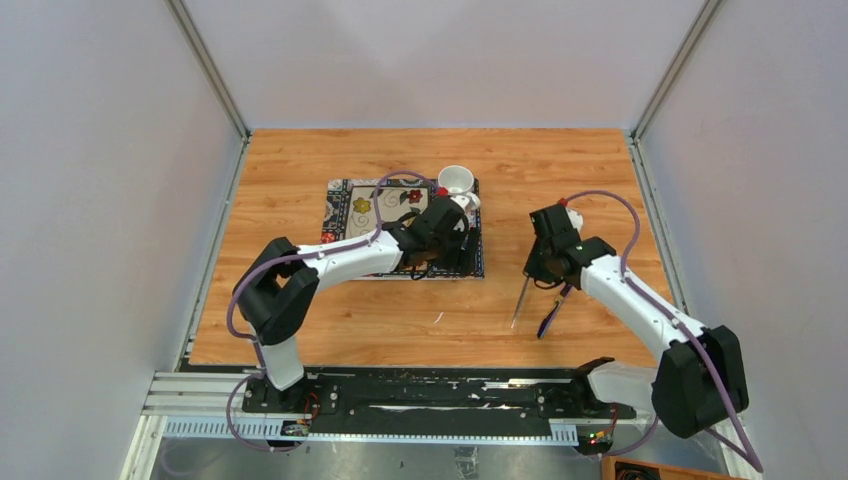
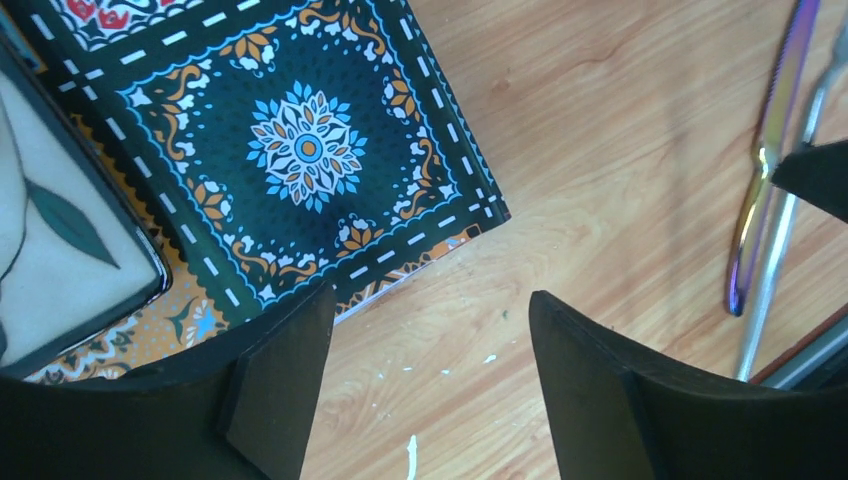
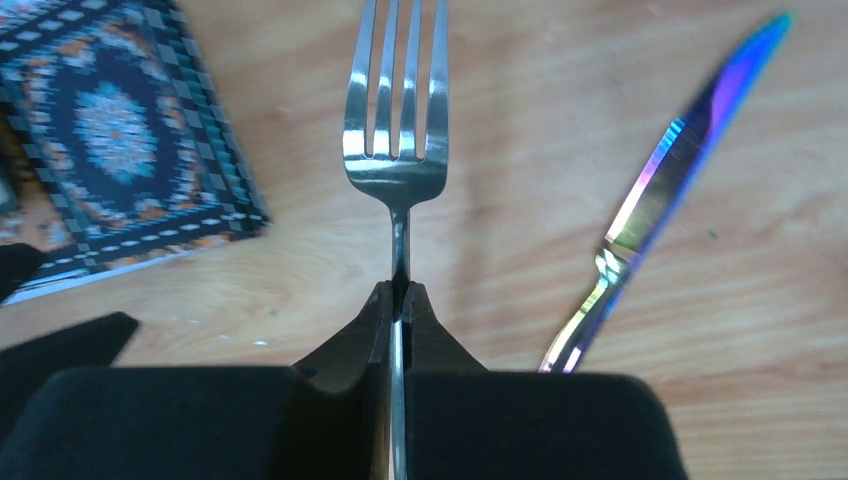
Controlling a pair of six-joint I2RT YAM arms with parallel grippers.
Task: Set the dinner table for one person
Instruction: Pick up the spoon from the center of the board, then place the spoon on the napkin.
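Note:
The dinner table (image 1: 330,320) is a light wood-grain top. On it lies a tile-patterned placemat (image 1: 350,212), and a white cup (image 1: 455,180) stands at the mat's far right corner. My left gripper (image 2: 430,300) stands open over the mat's near right corner (image 2: 470,215) with nothing between its fingers. A dark-rimmed plate (image 2: 60,260) shows at that view's left edge. My right gripper (image 3: 398,290) is shut on a silver fork (image 3: 395,120), tines pointing away from the camera. Beside the fork, an iridescent knife (image 3: 660,190) lies on the wood.
In the top view the fork (image 1: 520,298) and knife (image 1: 553,312) sit right of the mat, below my right gripper (image 1: 545,265). White flecks (image 2: 410,455) mark the wood near the mat. Grey walls enclose the table on three sides.

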